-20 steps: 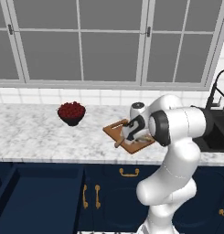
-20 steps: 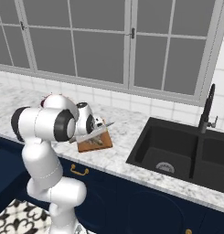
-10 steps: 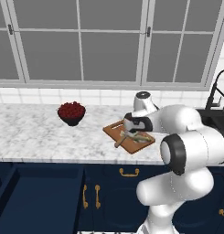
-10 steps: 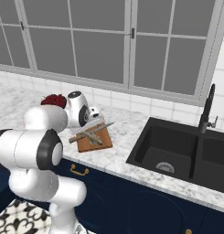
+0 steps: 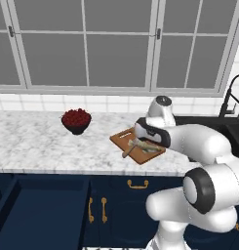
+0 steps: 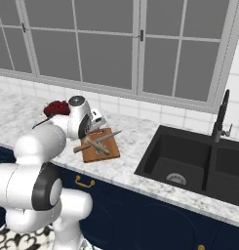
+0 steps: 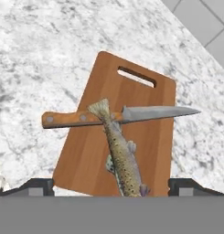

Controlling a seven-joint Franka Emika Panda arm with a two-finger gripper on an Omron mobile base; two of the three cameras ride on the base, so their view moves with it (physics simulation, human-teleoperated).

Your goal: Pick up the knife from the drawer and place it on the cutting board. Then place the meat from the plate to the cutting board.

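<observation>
The marble counter [image 5: 38, 141] carries everything, and I take the cutting board [image 7: 145, 98] as my landmark. The sink [image 6: 189, 163] is well apart from the board, on its faucet side. On the other side of the board stands a dark bowl [image 5: 76, 120] of red pieces, near but not touching. The knife [image 7: 118, 115] lies across the board, with its wooden handle going over one edge and its tip over the other. The fish [image 7: 120, 153] lies on the board and its tail rests over the knife. My gripper [image 7: 111, 185] hangs above the board, fingers spread wide, holding nothing.
</observation>
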